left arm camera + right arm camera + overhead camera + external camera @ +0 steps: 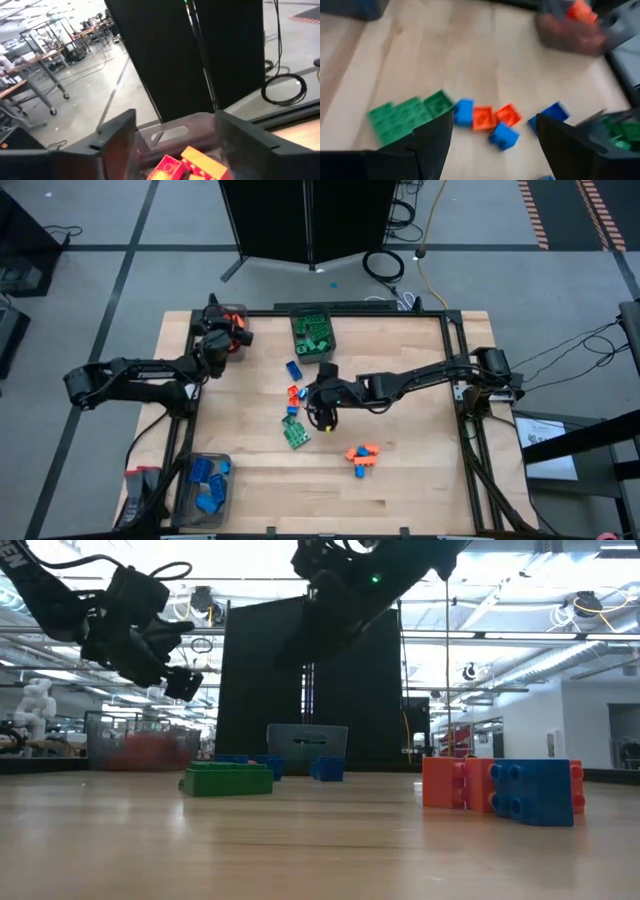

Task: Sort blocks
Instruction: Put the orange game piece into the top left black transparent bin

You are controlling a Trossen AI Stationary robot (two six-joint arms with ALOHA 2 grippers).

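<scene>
The left gripper (237,330) is held over the bin of orange blocks (234,314) at the table's far left corner; its jaws are seen apart in the left wrist view, with nothing between them, and orange bricks (187,164) lie in the bin (165,134) just below. The right gripper (322,417) is raised above the middle of the table (420,430), jaws spread and empty, over a loose cluster of blocks: a green plate (402,116), a blue brick (464,111), two orange bricks (492,117) and further blue ones (502,136). The bin of green blocks (312,332) is placed at the far edge, and the bin of blue blocks (205,485) at the near left corner. A separate small group of orange and blue bricks (362,456) is left nearer the front edge, well apart from the central cluster.
</scene>
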